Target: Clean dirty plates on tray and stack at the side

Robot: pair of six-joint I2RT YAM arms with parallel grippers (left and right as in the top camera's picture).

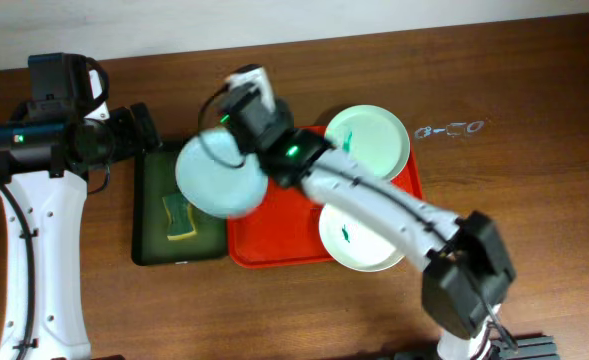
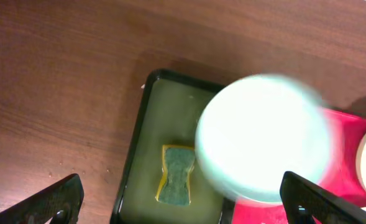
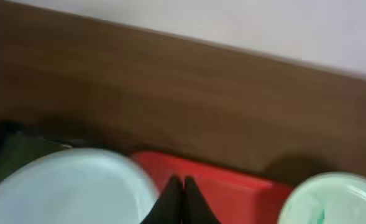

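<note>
Overhead, right tool [image 3: 183, 198] closed and empty, loose plate [image 1: 214, 178] above green tray [image 1: 152, 228], left tool [image 2: 183, 200] released, two plates [image 1: 367, 140] on red tray [image 1: 274, 242]

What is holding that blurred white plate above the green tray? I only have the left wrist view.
Observer: Nothing; the right gripper has its fingers pinched together, clear of the plate.
Operator: How many plates sit on the red tray?
Observer: Two. The far plate is at the back right corner of the red tray, and the near plate lies partly under the right arm.
Operator: Are both dirty?
Observer: Overhead, each shows a green smear.
</note>
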